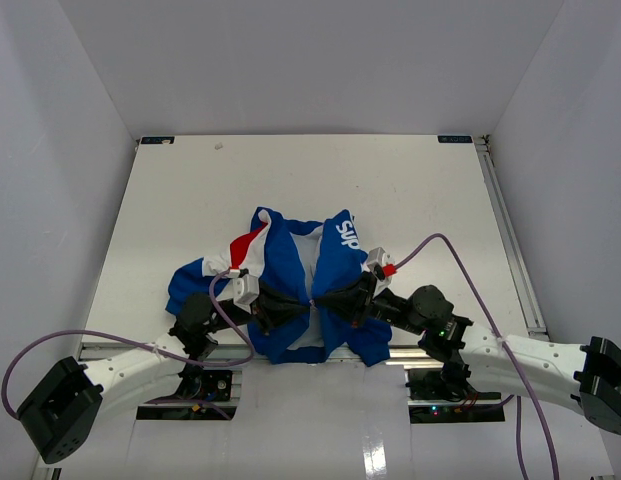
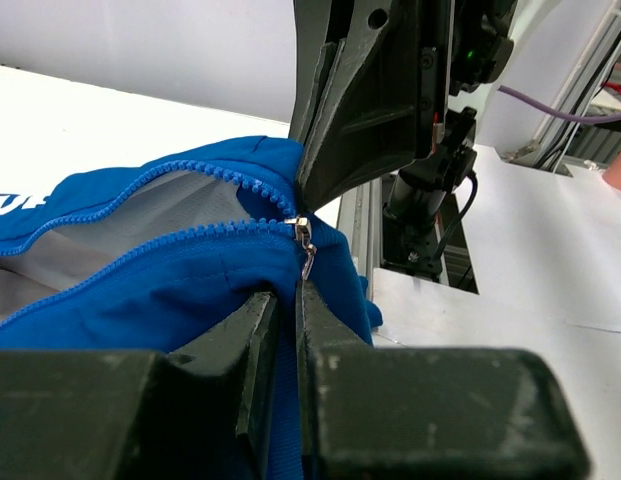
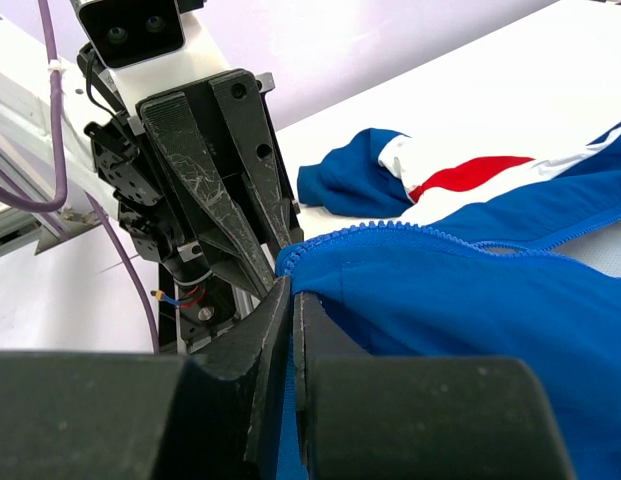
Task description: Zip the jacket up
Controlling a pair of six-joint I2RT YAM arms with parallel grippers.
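While the jacket lies unzipped at the near middle of the table from above, both arms reach its hem. Left wrist: the left gripper opens slightly around fabric just below the slider. Right wrist: the right gripper pinches the opposite edge. An uneven pull could slip the cloth or jam the slider.

High rear overview — opposed wrist close-ups, common jacket edge
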